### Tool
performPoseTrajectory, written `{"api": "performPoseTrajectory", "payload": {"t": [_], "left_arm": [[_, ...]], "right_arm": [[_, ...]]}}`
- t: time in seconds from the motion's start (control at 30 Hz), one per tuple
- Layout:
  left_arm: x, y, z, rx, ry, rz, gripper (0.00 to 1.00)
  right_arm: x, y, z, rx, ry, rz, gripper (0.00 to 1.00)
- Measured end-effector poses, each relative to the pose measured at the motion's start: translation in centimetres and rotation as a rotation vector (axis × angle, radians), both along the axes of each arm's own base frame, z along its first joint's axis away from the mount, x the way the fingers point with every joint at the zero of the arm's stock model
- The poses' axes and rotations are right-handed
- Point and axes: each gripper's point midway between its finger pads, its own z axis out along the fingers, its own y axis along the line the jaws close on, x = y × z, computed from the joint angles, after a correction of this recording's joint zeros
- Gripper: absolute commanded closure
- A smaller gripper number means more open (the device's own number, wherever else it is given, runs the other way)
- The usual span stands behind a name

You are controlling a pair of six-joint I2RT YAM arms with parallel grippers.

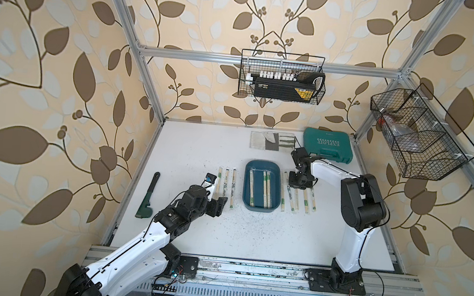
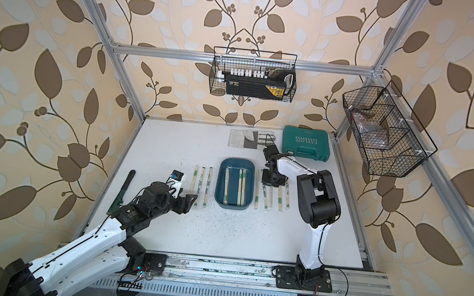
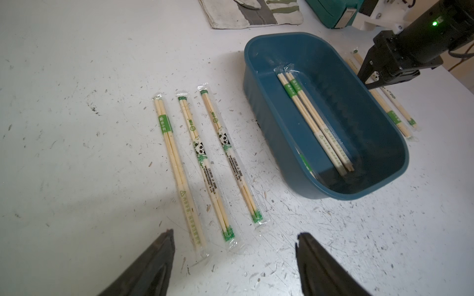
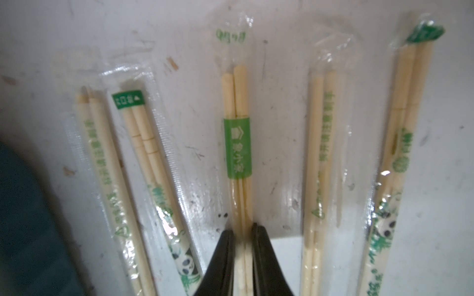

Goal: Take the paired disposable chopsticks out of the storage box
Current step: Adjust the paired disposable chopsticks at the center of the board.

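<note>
Already eight chopstick pairs (image 3: 202, 153) lie outside the storage box (image 1: 263, 165), several remain inside, the right gripper (image 4: 242, 226) pinches a green-banded pair (image 4: 237, 148), and the left gripper (image 3: 234, 232) gapes wide.

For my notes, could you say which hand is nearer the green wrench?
Left. The left hand is between wrench and storage box; the right hand lies beyond the box.
</note>
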Motion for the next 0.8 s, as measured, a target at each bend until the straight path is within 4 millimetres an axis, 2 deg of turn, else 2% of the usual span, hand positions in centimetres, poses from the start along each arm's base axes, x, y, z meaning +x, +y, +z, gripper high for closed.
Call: {"api": "performPoseTrajectory", "payload": {"t": [0.6, 0.7, 0.8], "left_arm": [[0.07, -0.05, 0.05, -0.001, -0.002, 0.0, 0.22], [0.07, -0.05, 0.05, -0.001, -0.002, 0.0, 0.22], [0.07, -0.05, 0.05, -0.001, -0.002, 0.0, 0.22]], "right_arm": [[0.02, -0.1, 0.05, -0.014, 0.002, 0.035, 0.85], [0.02, -0.12, 0.06, -0.015, 0.002, 0.041, 0.83], [0.01, -0.26, 0.06, -0.021, 0.003, 0.045, 0.76]]}}
